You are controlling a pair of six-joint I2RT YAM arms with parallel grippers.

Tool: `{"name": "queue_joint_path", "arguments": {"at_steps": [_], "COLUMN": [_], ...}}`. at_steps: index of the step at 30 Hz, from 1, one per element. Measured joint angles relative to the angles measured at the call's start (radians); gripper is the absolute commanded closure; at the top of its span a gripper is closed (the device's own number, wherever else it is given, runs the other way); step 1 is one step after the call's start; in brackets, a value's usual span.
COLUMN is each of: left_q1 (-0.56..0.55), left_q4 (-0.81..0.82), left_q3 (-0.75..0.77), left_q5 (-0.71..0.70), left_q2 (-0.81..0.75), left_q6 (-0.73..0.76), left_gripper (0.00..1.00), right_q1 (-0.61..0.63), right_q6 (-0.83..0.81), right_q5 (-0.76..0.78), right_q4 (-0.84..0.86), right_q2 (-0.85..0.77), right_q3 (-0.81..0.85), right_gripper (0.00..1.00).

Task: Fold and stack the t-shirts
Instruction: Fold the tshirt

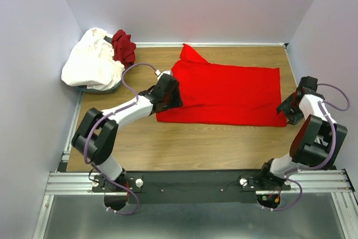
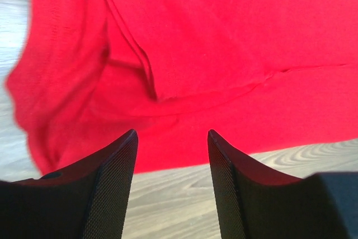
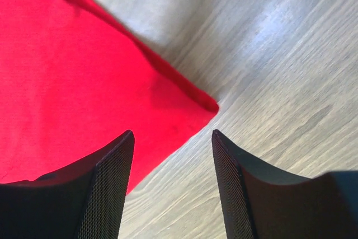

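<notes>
I can read no text, label, brand or number in any of my views. The red t-shirt (image 1: 229, 90) looks plain, though small print might escape the overhead camera.

You are looking down at a soft, bright red cloth t-shirt (image 3: 67, 82) lying flat on a light wooden table (image 3: 279, 71). The red cloth fills the left side of your view. Its edge runs from the top left down to a pointed corner near the middle, and that corner points to the right. A thin dark shadow runs along the edge. The two black jaws of your right gripper (image 3: 173, 132) stick up from the bottom, wide apart. The left one is over red cloth. The right one is over bare wood.
</notes>
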Motion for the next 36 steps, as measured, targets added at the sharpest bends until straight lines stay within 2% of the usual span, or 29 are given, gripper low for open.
{"name": "queue_joint_path", "arguments": {"at_steps": [10,27,31,34,35,36], "left_q1": [-0.008,-0.016,-0.016,-0.017,-0.018,-0.019], "left_q4": [-0.002,0.025,0.029,0.032,0.032,0.032], "left_q3": [0.078,0.139,0.154,0.155,0.155,0.155], "left_q5": [-0.034,-0.048,-0.048,-0.049,-0.049,-0.049], "left_q2": [0.157,0.284,0.299,0.304,0.304,0.304], "left_q6": [0.024,0.035,0.04,0.046,0.045,0.047], "left_gripper": [0.45,0.52,0.64,0.79,0.8,0.89], "right_q1": [0.0,0.0,0.0,0.0,0.0,0.0], "right_q6": [-0.01,-0.021,-0.024,-0.026,-0.026,-0.027], "right_q5": [-0.102,-0.171,-0.175,-0.178,-0.179,-0.179], "right_q4": [0.023,0.035,0.036,0.036,0.036,0.036], "right_q2": [-0.129,-0.138,-0.138,-0.138,-0.138,-0.138], "right_q3": [-0.003,-0.003,-0.003,-0.003,-0.003,-0.003], "right_gripper": [0.38,0.43,0.43,0.43,0.43,0.43]}}
